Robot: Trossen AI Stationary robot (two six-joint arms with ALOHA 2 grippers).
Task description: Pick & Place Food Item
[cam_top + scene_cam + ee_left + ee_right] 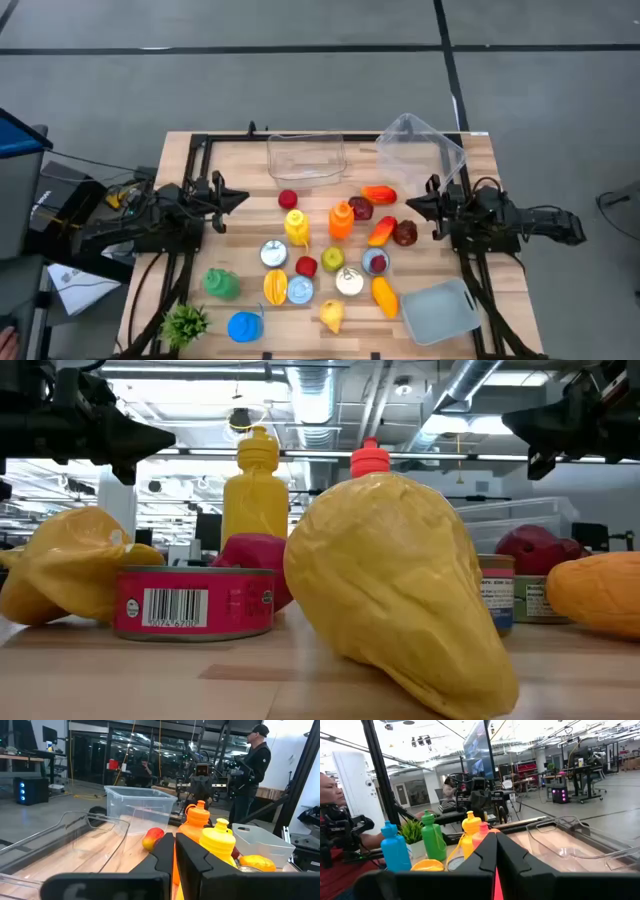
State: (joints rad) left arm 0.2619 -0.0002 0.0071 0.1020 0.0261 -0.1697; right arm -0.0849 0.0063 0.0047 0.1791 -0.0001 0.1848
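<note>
— So where do the arms stand?
— Both wait over the worktop. The left gripper hangs near the left edge, jaws pressed together on nothing. The right gripper hangs near the right edge, jaws likewise closed and empty.
— And the food?
— Scattered mid-worktop between them: a yellow bottle beside an orange bottle, cans, toy fruit, and a yellow pear near the front edge.
— Containers?
— A clear bin at the back edge, a tilted clear tub by the back right corner, a grey bin front right.
</note>
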